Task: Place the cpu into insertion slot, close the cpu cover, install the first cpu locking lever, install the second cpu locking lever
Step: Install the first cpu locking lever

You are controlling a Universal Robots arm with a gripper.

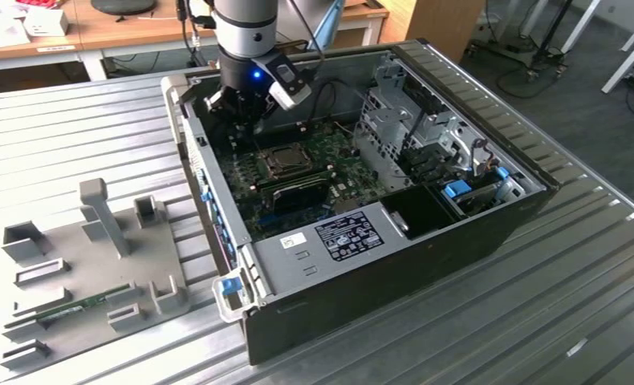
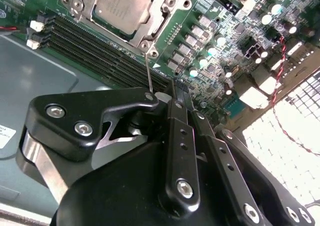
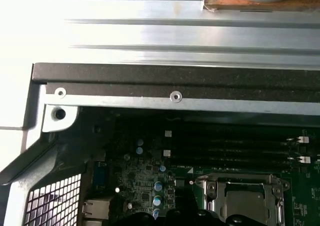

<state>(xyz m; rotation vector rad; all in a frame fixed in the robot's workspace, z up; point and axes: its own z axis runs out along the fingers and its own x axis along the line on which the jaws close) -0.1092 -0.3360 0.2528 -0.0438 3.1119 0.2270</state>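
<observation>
The cpu [image 2: 117, 6] is seen seated in the insertion slot [image 1: 285, 160] with the cpu cover [image 2: 159, 17] lowered over it, while a thin locking lever [image 2: 147, 71] is left raised against the narrowly closed gripper [image 2: 167, 93], so latching is judged unfinished.

I see a ribbed, silvery metal table [image 1: 574, 305] carrying everything. An open black computer case [image 1: 403, 273] lies on its side on the table, toward the exterior view's right. Just beside it, at the exterior view's left, a flat grey fixture plate [image 1: 82, 277] with upright grey blocks rests on the table.
</observation>
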